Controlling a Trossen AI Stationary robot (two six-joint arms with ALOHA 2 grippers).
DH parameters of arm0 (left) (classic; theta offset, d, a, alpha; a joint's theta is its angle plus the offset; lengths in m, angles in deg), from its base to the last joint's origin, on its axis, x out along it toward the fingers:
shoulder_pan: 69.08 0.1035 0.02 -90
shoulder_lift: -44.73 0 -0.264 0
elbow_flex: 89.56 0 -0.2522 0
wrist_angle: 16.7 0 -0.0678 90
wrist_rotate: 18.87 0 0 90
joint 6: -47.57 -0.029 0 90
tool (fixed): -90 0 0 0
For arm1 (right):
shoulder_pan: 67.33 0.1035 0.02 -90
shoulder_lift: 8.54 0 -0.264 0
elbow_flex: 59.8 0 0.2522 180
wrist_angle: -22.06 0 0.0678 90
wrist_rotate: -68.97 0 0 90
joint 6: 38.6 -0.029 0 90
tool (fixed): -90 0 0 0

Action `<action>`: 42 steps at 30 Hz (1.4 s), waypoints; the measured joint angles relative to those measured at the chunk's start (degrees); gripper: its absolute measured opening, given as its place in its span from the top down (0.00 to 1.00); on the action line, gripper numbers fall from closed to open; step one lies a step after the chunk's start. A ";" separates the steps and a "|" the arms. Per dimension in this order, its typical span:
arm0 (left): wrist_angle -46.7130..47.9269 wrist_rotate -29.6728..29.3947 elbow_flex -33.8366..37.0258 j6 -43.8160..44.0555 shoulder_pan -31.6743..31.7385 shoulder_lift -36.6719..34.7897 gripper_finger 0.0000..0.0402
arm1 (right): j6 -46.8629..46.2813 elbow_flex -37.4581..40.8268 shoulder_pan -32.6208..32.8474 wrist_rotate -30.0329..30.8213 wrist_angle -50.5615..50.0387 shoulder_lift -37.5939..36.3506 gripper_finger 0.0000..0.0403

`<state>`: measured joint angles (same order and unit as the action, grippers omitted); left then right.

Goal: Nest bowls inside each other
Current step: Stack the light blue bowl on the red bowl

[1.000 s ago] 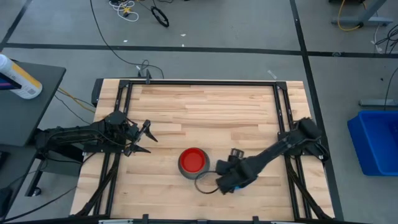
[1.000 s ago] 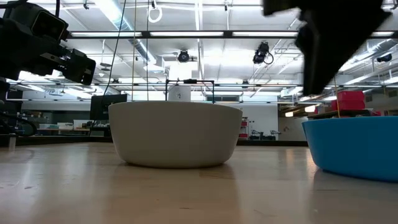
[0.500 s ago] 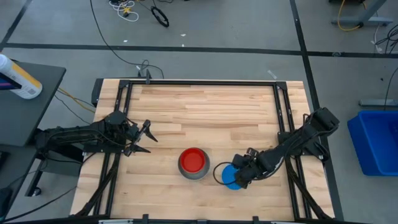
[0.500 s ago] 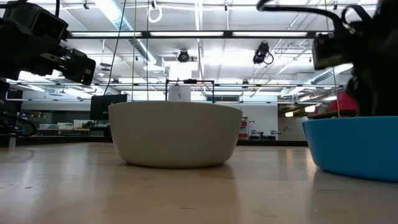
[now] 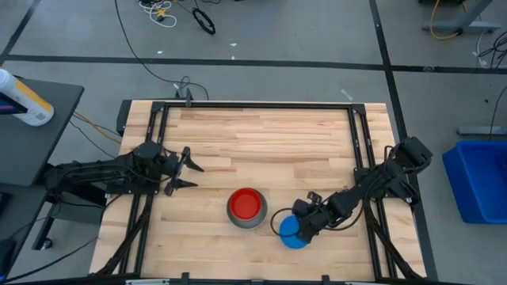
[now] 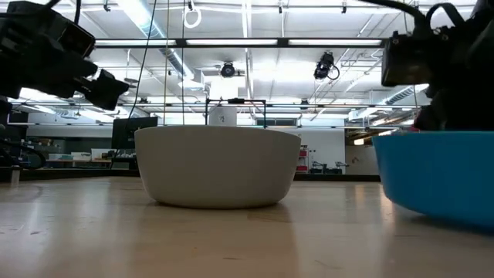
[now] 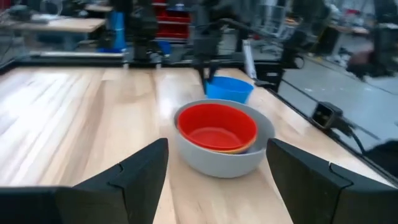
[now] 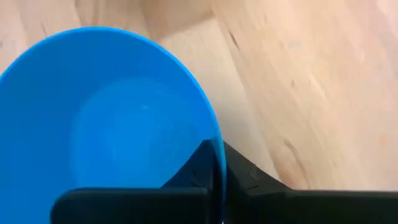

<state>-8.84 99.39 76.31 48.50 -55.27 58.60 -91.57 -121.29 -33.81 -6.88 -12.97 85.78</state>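
Observation:
A grey bowl [image 5: 246,208] stands near the table's middle front with a red bowl [image 7: 216,127] nested in it. A yellow rim [image 7: 239,150] peeks out under the red one. To the right of it sits the light blue bowl [image 5: 293,232], with my right gripper [image 5: 304,224] shut on its rim. My left gripper [image 5: 187,171] hangs open at the table's left, pointing level toward the bowls, holding nothing. No dark blue bowl shows. My right gripper pinches the light blue bowl's rim [image 8: 216,144], one finger inside the bowl and one outside. The fingers [image 8: 245,177] slant down from the table's right side. The bowl is upright; whether its bottom rests on the table I cannot tell.
Black frame rails [image 5: 360,150] run along the table's left, right and far sides. Bare wood [image 5: 269,142] lies behind the bowls. A blue bin [image 5: 479,178] stands on the floor beyond the right edge.
My right gripper has drawn back toward the table's right edge, come down beside the light blue bowl and taken hold of its rim. The bowl has shifted a little toward the near edge. My left gripper has turned slightly in place, staying open.

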 joint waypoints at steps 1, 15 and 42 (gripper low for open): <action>0.12 -0.65 0.00 0.85 0.01 0.01 0.31 | 1.12 -0.17 -0.03 0.52 0.31 0.00 0.98; 0.38 1.16 0.00 0.93 0.01 0.01 0.31 | 25.09 -14.65 -9.97 5.78 0.66 0.00 1.00; 0.44 1.35 -0.01 0.06 -0.01 0.01 0.31 | 31.16 -36.18 -25.09 -15.82 -6.33 19.73 1.00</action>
<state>-8.40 100.73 76.30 48.56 -55.27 58.62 -60.41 -157.47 -58.90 -22.70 -19.30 105.51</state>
